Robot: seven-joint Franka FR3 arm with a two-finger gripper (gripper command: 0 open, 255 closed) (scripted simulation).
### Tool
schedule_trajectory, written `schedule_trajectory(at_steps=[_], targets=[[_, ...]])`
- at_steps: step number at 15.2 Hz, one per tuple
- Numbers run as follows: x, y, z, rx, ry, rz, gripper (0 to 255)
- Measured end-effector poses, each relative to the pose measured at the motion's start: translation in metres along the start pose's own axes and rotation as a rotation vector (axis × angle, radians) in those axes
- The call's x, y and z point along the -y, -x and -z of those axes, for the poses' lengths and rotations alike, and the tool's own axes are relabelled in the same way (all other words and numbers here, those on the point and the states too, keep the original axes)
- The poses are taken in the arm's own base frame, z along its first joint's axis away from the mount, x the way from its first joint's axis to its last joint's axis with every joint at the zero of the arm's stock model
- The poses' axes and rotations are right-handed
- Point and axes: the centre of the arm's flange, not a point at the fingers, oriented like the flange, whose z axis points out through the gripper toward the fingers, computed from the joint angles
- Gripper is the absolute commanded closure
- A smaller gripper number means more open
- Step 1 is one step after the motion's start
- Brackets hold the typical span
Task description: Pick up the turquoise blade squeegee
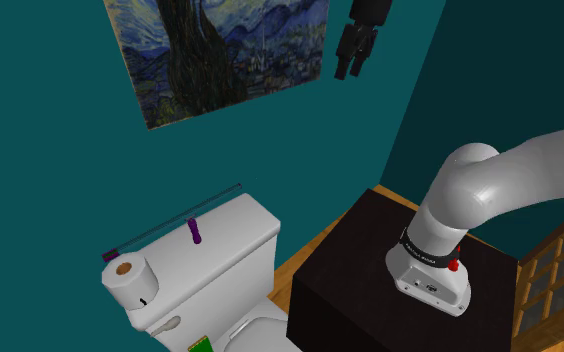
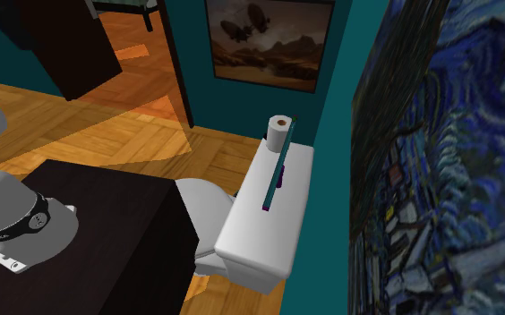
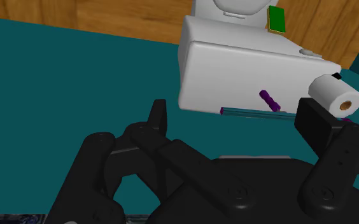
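Teal walls (image 1: 50,150) enclose a small bathroom, and a large painting (image 1: 220,50) of a swirling blue night sky hangs on one of them. My white arm (image 1: 490,190) rises from a black box stand (image 1: 360,270), which sits on a wooden floor beside a white toilet. The toilet tank (image 1: 235,240) backs against the wall under the painting. My black gripper (image 1: 350,72) hangs high in front of the wall, well above the tank. Its fingers stand wide apart and hold nothing. The turquoise blade squeegee (image 1: 170,220) stands upright on the tank lid with its blade raised, and its short purple handle (image 1: 194,232) points down to the lid. A toilet paper roll (image 1: 130,280) stands at one end of the lid, near the blade's tip.
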Motion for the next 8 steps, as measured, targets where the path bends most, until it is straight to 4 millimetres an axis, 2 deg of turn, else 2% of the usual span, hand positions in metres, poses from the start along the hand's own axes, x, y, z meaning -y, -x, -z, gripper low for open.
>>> schedule_trajectory(at_steps=[2,8], targets=[[0.001,-0.005,-0.003,0.004,0.002,0.014,0],[0.016,-0.068,-0.050,0.049,0.024,0.177,0]])
